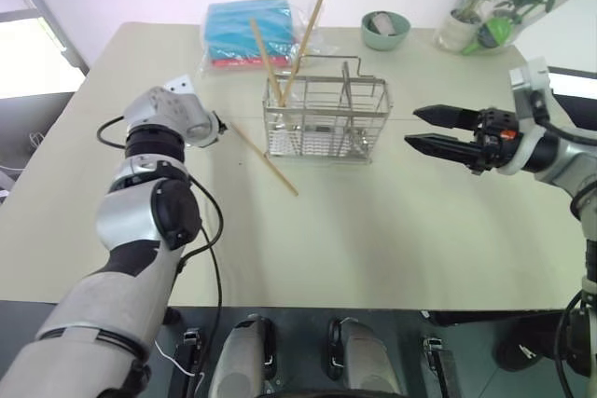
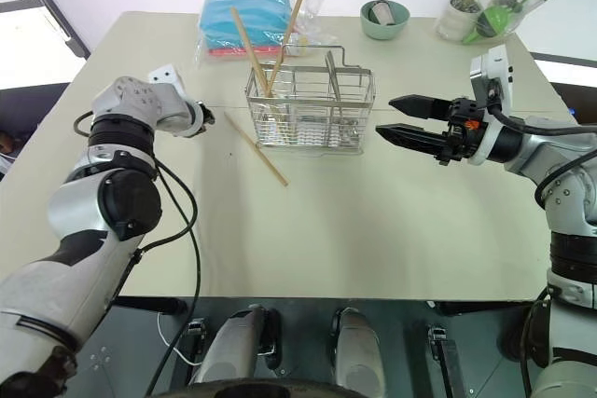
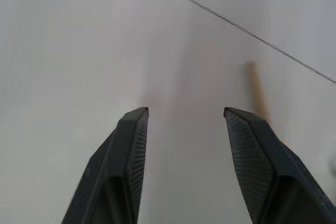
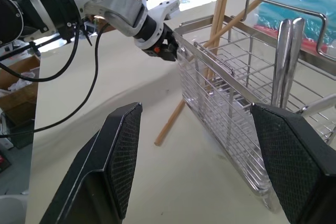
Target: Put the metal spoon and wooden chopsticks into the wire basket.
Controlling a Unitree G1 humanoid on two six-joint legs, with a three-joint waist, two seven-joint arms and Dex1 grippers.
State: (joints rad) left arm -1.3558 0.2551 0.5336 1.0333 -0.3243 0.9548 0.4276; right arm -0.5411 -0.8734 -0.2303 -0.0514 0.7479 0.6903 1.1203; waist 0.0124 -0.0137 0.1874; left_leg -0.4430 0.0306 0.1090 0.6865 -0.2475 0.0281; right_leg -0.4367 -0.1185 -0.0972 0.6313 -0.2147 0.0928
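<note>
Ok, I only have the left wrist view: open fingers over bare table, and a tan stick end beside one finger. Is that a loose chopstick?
Observer: Yes. One chopstick lies flat on the table, slanting from near the left gripper toward the front left corner of the basket.
Operator: Anything in the basket already?
Observer: Two more chopsticks stand leaning in its left end, and what looks like the spoon stands upright further along.
Operator: And the other arm?
Observer: The right gripper hovers on the basket's right side, open and empty, pointing at it.
</note>
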